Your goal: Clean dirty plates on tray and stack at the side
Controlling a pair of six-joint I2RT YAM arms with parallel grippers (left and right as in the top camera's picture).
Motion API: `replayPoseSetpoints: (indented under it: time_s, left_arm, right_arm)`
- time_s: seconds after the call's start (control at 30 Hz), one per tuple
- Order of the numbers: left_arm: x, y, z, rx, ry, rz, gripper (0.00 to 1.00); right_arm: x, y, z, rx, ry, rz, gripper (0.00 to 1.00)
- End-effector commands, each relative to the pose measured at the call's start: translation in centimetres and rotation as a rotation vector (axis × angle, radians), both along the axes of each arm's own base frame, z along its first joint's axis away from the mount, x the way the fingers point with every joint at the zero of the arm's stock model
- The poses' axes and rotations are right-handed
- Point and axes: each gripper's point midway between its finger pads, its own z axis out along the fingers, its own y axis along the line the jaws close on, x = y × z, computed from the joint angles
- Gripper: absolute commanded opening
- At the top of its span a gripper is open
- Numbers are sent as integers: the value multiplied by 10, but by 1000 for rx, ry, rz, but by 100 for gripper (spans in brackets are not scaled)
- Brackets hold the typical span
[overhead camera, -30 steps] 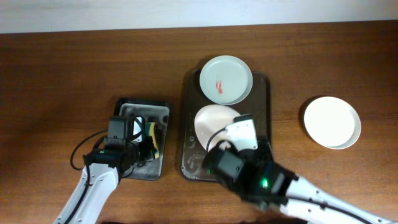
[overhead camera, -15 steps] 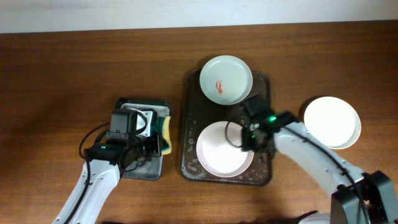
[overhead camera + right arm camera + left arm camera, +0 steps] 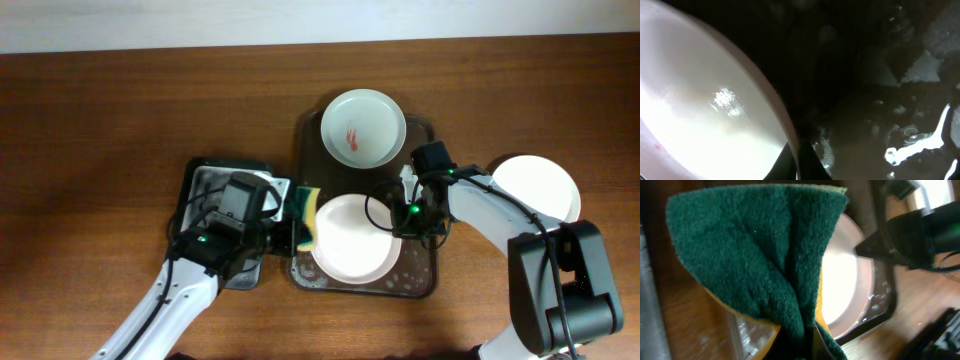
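Note:
The dark brown tray [image 3: 430, 205] holds two plates. The far plate [image 3: 363, 127] has red streaks at its centre. The near plate [image 3: 352, 240] looks plain white and wet. My left gripper [image 3: 297, 226] is shut on a folded green-yellow sponge [image 3: 307, 217] at that plate's left rim; the sponge [image 3: 755, 255] fills the left wrist view above the gripper [image 3: 805, 350]. My right gripper [image 3: 406, 216] is shut on the same plate's right rim; the right wrist view shows the rim [image 3: 782, 125] pinched in the gripper [image 3: 799, 164]. A third plain white plate [image 3: 535, 195] lies on the table to the right.
A smaller black tray [image 3: 215, 190] with water in it sits left of the brown tray, under my left arm. The brown tray's floor [image 3: 880, 125] is wet with foam and droplets. Bare wooden table [image 3: 120, 120] lies around the trays.
My left arm has carried the sponge right, from the black tray to the near plate's left rim. My right arm has come down onto the plate's right rim and turned.

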Motion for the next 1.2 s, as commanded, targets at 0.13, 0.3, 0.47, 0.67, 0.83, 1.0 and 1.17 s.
replayPoseSetpoints:
  time_s: [0.13,0.3,0.47,0.67,0.83,1.0,1.17]
  left_arm:
    - [7,-73,-44,-64,86,-11,0]
    - [15,-94,-100,-26,108,-20,0]
    - [23,-19,-138,350,91,183,0]
    - [54,24,-100,679,-49,235,0]
    - [59,-9,-81,564,-17,170,0]
    - [44,-6,-22,419,25,159,0]
    - [37,84,10,487,77,296,0]
  right_arm:
    - [3,-24,-2,-147,23,-231,4]
    - [-1,-29,-3,-174,34,-228,4]
    - [-4,-31,-3,-188,44,-228,4]
    - [-6,-33,-3,-200,50,-228,4]
    - [-9,-35,-3,-211,60,-227,4]
    - [-1,-37,12,-208,-19,-168,4]
    - [10,-24,77,-179,-271,-67,4]
